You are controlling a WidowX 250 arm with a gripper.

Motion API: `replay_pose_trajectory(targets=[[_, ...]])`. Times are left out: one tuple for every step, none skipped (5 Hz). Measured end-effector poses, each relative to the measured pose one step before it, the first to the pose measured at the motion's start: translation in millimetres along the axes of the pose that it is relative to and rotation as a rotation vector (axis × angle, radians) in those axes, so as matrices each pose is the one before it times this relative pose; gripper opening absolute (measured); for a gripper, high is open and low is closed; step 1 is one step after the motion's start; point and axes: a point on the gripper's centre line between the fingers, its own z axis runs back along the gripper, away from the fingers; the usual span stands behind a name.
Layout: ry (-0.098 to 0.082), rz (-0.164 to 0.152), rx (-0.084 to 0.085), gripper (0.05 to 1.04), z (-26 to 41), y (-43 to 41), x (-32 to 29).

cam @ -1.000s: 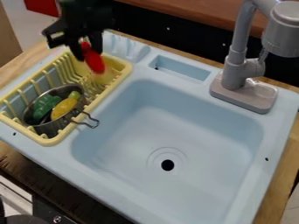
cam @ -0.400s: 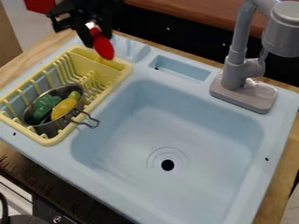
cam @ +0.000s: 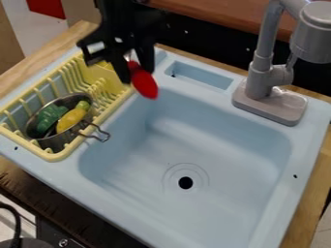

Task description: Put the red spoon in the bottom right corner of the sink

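Observation:
The black gripper (cam: 137, 70) hangs over the upper left corner of the light blue sink (cam: 194, 150), by the right end of the yellow dish rack. It is shut on the red spoon (cam: 144, 83), whose oval red end points down and to the right, above the sink's rim. Part of the spoon nearer the arm is hidden between the fingers. A round drain hole lies in the basin's floor.
The yellow dish rack (cam: 119, 102) along the left side holds a metal pot (cam: 59, 140) with green and yellow toy food; the pot's handle juts toward the basin. A grey faucet (cam: 259, 77) stands at the upper right.
The gripper has moved right and down in the view, from over the rack's back end to the basin's upper left corner, carrying the red spoon with it.

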Motion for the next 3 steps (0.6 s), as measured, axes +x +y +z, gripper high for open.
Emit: replay_pose_trajectory(targets=[[0.0052, -0.0585, 0.0167, 0.354, -9.03, -8.68, -39.74], [-0.0057, -0.0618, -0.0283, 0.354, -1.0, -7.35, -31.5], [-0.0163, -0.1179, -0.0373, 0.354, -4.23, -9.28, -23.93]])
